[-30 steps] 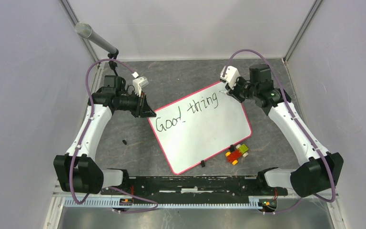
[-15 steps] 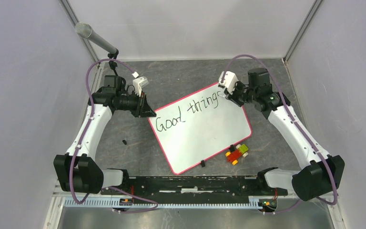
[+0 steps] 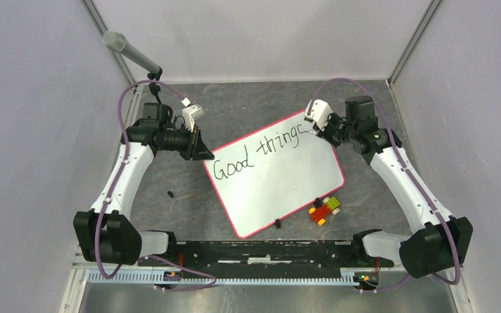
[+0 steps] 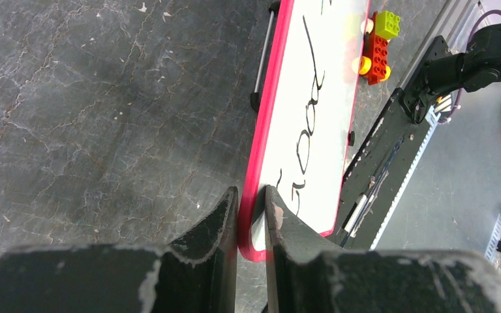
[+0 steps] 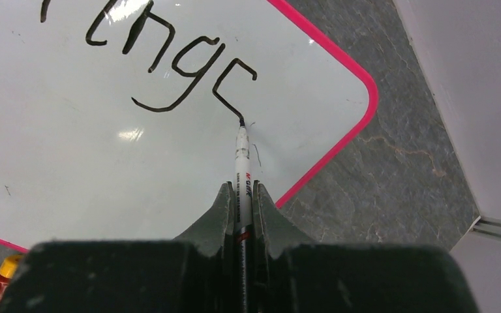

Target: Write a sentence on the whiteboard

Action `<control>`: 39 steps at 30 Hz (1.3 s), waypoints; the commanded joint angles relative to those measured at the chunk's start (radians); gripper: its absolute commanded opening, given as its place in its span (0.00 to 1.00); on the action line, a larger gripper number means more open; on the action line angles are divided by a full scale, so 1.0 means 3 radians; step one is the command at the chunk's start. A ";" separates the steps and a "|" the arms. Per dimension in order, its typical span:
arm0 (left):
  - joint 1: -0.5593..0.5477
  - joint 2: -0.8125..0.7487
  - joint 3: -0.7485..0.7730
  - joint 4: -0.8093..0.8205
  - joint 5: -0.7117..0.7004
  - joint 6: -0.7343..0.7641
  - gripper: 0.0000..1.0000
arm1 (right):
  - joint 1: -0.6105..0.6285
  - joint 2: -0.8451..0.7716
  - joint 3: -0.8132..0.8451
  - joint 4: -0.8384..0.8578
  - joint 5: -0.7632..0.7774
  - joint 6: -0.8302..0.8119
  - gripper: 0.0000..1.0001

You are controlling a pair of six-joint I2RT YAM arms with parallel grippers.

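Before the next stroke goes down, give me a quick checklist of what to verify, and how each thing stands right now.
1. Flat white whiteboard with red-pink rim pinned: left end effector is closed on its corner rim. Ok.
2. White marker pen gripped: right end effector is closed on its barrel. Ok.
3. Tip on the board: it appears to touch at the end of the final letter. Ok.
4. Black handwritten words readable: "Good things". Ok.
5. Room for another line: bare white below the words. Ok.
6. Colourful toy bricks out of the way: beside the board's near edge, off the white surface. Ok.

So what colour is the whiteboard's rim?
The whiteboard rim is pink-red; left wrist view shows it best.
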 commanded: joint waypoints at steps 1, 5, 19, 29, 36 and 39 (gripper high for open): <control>-0.0080 0.0064 -0.0016 0.0054 -0.0199 0.0053 0.02 | -0.0013 -0.0079 -0.0104 -0.0073 0.0007 -0.0105 0.00; -0.0097 0.0059 -0.0037 0.0106 -0.0210 0.0019 0.02 | -0.0011 -0.0119 -0.0146 -0.0185 -0.0175 -0.0089 0.00; -0.0134 0.0062 0.0052 0.0109 -0.0222 -0.0114 0.16 | 0.0138 -0.0161 0.0259 -0.0331 -0.0480 0.0050 0.00; -0.0072 -0.0083 0.0062 -0.0018 -0.0104 -0.0195 0.60 | 0.0312 -0.0285 0.0246 -0.0443 -0.0898 0.0218 0.00; 0.0047 -0.0228 -0.0113 -0.0119 0.0139 -0.0175 0.77 | 0.0683 -0.0339 0.0016 -0.0103 -0.0973 0.0592 0.00; 0.0058 -0.0287 -0.0233 -0.0094 0.0269 -0.0182 0.81 | 0.0943 -0.0375 -0.0099 0.0141 -0.0891 0.0749 0.00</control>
